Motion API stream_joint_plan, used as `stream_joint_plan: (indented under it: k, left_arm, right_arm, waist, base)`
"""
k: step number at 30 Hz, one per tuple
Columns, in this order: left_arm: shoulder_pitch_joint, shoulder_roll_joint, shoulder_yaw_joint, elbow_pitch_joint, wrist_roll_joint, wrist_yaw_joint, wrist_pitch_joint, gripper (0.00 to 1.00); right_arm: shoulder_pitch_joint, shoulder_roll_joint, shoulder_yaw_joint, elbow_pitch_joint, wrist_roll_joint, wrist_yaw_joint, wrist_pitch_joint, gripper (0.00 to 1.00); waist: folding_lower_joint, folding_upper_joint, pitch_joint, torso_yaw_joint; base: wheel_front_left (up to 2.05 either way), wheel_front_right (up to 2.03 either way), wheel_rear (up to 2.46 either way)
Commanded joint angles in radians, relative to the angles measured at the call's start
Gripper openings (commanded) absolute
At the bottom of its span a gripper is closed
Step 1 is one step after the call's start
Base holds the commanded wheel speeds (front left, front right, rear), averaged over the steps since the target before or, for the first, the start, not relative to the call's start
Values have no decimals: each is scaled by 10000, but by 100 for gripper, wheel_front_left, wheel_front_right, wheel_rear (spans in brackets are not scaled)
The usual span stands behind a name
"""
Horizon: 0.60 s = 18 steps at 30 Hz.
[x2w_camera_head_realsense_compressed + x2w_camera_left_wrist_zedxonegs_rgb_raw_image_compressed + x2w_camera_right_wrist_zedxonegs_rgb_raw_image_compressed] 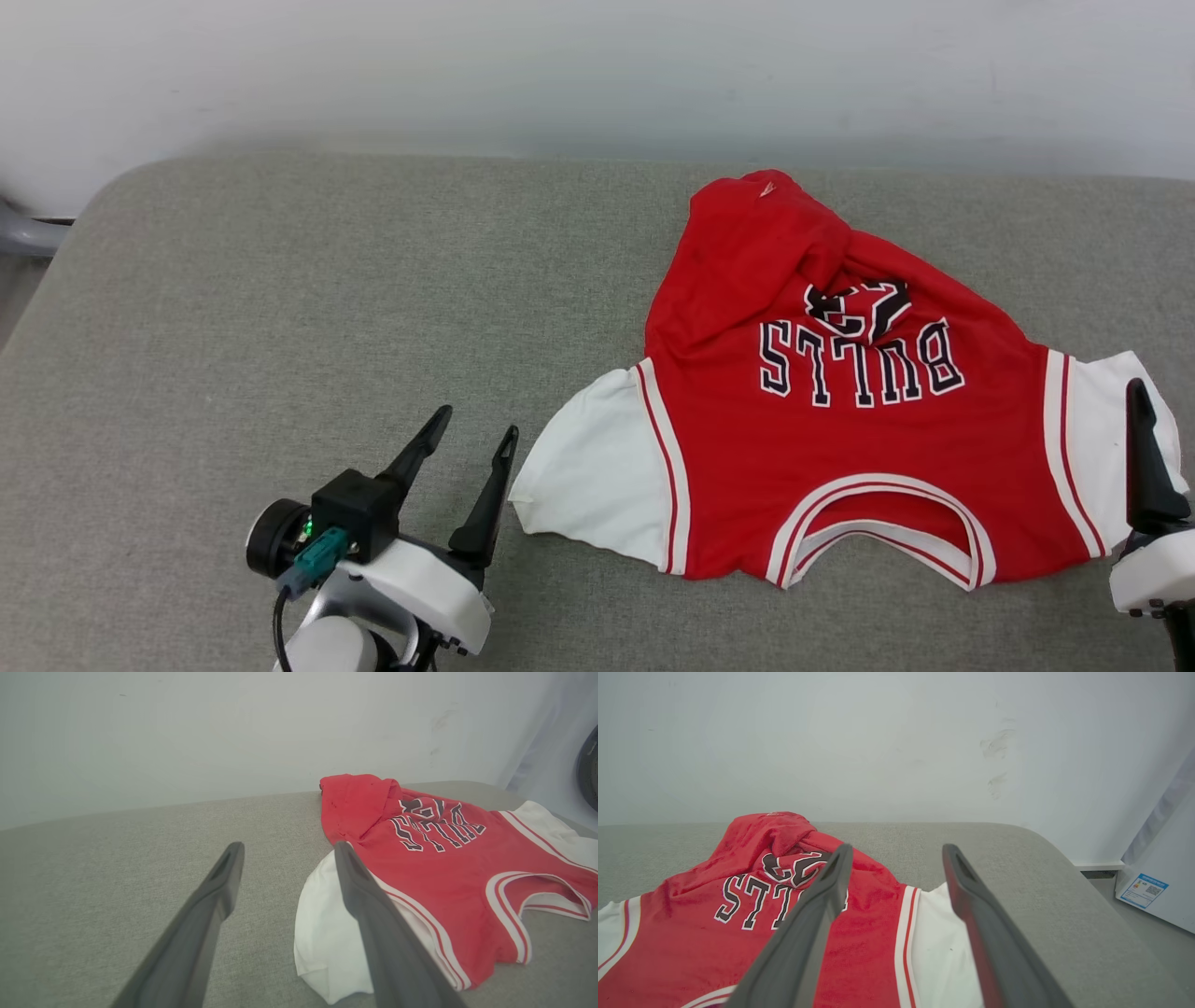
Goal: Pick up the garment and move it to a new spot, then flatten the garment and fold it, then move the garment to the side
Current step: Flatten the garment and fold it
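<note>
While each pair of jaws stood apart and empty, the left gripper [476, 421] sat just beside one white sleeve of the garment [840, 401], the right gripper [897, 848] above the other. Head view showed the garment front-up, collar nearest, on the grey cushion [280, 280]; right wrist view added a labelled white cabinet [1174, 882].

The left gripper [476, 421] had two long, dark, tapering fingers [485, 504], each with a narrow slot near its tip. They rose from a smooth white housing [420, 588] with small dark screws along its lower edge. A black boxy block [359, 509] sat on it, beside a round black drum [271, 551] with a green light [307, 528]. A teal connector [319, 553] fed a thin black cable [278, 625]. The right gripper [897, 848] had the same dark fingers and white shell.
</note>
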Motion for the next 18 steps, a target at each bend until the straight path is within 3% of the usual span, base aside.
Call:
stream_joint_plan:
  k: [1, 5, 9, 12, 18]
  left_arm:
    - [-162, 21, -85, -24, -216, -21, 179, 100]
    - [-538, 595, -505, -52, -804, -7, 2164, 100]
    - [-774, 970, -735, -171, -1176, 55, 4941, 100]
    - [-905, 1103, -764, -498, -1384, 349, 6518, 100]
    - [-938, 1381, -986, -1071, -1272, 758, 8208, 100]
  right_arm:
    - [85, 92, -79, -189, -58, -11, 20, 100]
    - [193, 334, -165, -738, -199, -11, 261, 100]
    - [142, 491, -227, -990, -359, -10, 470, 100]
    - [123, 630, -177, -1012, -399, -10, 557, 100]
    - [103, 783, -113, -658, -505, -10, 475, 100]
  waist:
    - [0, 0, 98, -77]
    - [0, 0, 366, -251]
    - [0, 0, 592, -493]
    - [0, 0, 743, -690]
    - [0, 0, 977, -1068]
  base:
    - [0, 0, 0]
    - [0, 0, 0]
    - [0, 0, 0]
    - [0, 0, 0]
    - [0, 0, 0]
